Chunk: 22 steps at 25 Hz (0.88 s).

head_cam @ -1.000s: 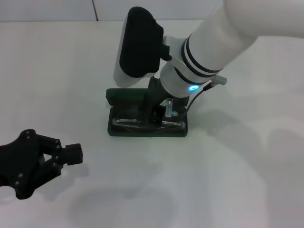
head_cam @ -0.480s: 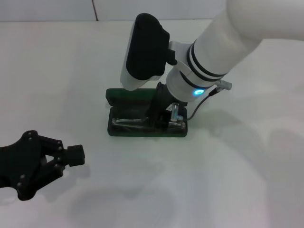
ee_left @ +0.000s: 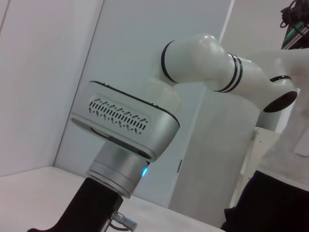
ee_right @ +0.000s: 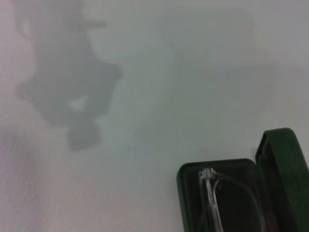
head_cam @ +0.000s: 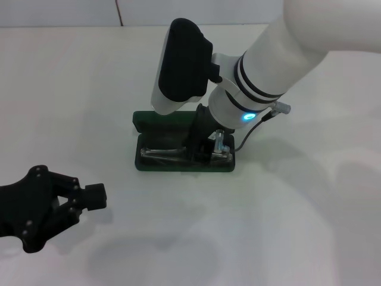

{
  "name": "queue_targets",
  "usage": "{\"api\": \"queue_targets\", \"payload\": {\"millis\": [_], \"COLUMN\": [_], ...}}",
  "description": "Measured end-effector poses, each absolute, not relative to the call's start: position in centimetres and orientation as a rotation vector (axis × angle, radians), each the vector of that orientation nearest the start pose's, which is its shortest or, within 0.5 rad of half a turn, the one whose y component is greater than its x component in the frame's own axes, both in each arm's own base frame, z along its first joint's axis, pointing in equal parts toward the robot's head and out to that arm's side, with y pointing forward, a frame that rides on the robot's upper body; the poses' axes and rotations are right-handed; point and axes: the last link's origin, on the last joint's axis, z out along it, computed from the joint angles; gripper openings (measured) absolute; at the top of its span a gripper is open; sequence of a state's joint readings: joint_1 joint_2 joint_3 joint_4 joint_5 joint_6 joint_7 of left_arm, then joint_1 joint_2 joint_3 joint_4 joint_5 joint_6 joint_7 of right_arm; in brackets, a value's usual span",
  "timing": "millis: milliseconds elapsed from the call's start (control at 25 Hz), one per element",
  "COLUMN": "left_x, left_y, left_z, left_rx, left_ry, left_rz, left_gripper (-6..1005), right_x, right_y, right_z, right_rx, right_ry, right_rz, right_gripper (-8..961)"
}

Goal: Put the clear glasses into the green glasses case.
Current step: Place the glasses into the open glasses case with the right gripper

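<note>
Right gripper [head_cam: 208, 149]: fingers are down inside the green case [head_cam: 156, 164], but the wrist and arm block them, so I can't tell if they're spread or closed, or if they grip anything. Just beside them, the clear glasses [head_cam: 164, 153] lie in the case's open bottom half; the wrist view shows one thin arm and the curved lens [ee_right: 215, 193] on the dark lining. The lid [head_cam: 158, 122] stands up at the far edge.

Judgement: the glasses look to be in the case, so the task seems nearly done; left is for the gripper to let go (if it hasn't) and lift clear.

Pose: right arm reaches in from the right, wrist tipped down over the case.

Left gripper [head_cam: 74, 199] sits idle w/ fingers together, near the table's [head_cam: 297, 226] front left, well apart from the case.
</note>
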State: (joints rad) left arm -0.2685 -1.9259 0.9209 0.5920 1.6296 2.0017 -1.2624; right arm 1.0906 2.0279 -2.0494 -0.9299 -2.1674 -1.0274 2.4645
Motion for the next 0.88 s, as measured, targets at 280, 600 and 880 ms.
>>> {"api": "queue_targets", "payload": {"millis": [280, 600, 880], "left_x": [-29.13, -29.02, -29.04], "left_y": [22.55, 22.62, 22.61], "left_z": [5.21, 5.09, 5.08], "left_rx": [-2.842, -2.849, -2.850], "left_ry": [-0.524, -0.519, -0.521], "left_rz": [-1.151, -1.150, -1.149], "left_gripper": [53, 53, 53], "right_x": [6.16, 6.49, 6.70], "right_y": [37.04, 36.91, 36.84], "right_z": [-13.05, -13.27, -13.39], "right_rx": [-2.900, -2.914, -2.926], "right_ry": [0.048, 0.063, 0.071], "right_rz": [-0.510, -0.504, -0.499], "right_gripper": [184, 184, 184]}}
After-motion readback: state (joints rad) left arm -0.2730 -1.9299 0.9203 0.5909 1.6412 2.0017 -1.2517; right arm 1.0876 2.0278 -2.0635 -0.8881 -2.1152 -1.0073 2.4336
